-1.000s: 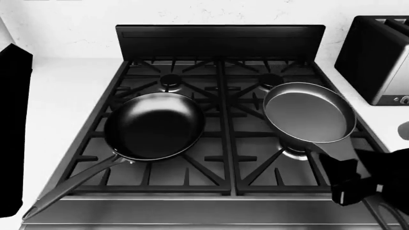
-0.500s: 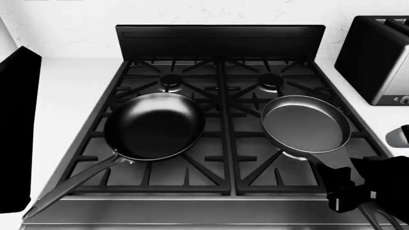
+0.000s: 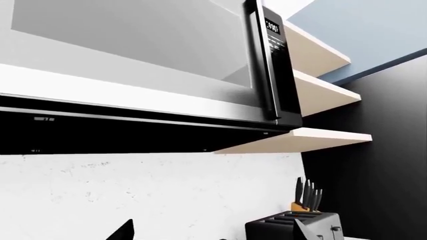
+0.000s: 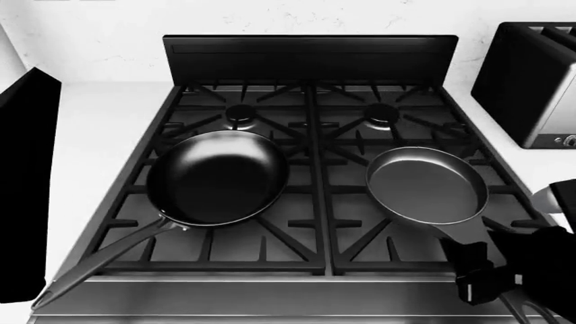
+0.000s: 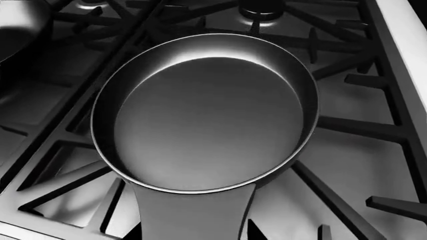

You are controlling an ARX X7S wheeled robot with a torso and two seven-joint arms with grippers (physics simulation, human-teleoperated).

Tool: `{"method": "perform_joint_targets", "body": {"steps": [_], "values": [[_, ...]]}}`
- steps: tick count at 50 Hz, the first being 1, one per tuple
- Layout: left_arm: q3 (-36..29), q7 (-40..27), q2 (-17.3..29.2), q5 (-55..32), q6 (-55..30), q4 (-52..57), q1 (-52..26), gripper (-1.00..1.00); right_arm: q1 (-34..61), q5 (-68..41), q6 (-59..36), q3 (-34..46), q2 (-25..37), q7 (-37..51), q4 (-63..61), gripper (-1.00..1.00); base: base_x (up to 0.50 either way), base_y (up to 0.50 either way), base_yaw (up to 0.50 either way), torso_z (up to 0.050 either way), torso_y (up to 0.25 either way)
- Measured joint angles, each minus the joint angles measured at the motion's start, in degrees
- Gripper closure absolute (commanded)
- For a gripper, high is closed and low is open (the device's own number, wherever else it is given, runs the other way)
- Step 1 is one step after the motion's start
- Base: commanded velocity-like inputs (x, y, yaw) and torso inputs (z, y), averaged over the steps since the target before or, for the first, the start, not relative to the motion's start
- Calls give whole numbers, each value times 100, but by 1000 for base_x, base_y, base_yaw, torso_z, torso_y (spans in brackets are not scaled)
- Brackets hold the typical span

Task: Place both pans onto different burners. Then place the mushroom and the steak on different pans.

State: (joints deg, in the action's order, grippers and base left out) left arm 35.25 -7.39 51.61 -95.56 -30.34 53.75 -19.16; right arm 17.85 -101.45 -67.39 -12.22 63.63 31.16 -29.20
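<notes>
1. In my head view the larger pan (image 4: 218, 177) sits on the grates of the stove (image 4: 311, 260), left of centre in the frame, over the front left burner, its long handle running down toward the lower left corner.
2. The smaller pan (image 4: 427, 186), greyer inside, lies right of centre over the front right burner; its handle points toward the lower right corner.
3. My right tool (image 4: 483, 278) is at the lower right of the frame, clamped on that handle.
4. The right wrist view shows the smaller pan (image 5: 207, 112) filling the frame above the grates, its handle leaving at the bottom edge; the tool's fingers barely show there.
5. The two rear burners (image 4: 240, 112) are uncovered near the top centre of the head view.
6. My left arm shows as a dark slab at the left edge; I cannot tell the left tool's state. Its wrist camera sees a microwave (image 3: 153, 60), shelves, a toaster (image 3: 293, 227) and a knife block (image 3: 307, 200).
7. A toaster (image 4: 531, 81) stands on the white surface (image 4: 99, 135) at upper right.
8. I see no mushroom or steak.
</notes>
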Motion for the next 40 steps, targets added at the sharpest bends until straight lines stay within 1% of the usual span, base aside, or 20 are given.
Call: {"method": "perform_joint_targets", "body": {"steps": [40], "values": [[57, 17, -24, -5, -14, 29, 5, -100, 1, 56, 65, 321, -18, 12, 214, 100, 0, 0, 0, 1, 1]]}}
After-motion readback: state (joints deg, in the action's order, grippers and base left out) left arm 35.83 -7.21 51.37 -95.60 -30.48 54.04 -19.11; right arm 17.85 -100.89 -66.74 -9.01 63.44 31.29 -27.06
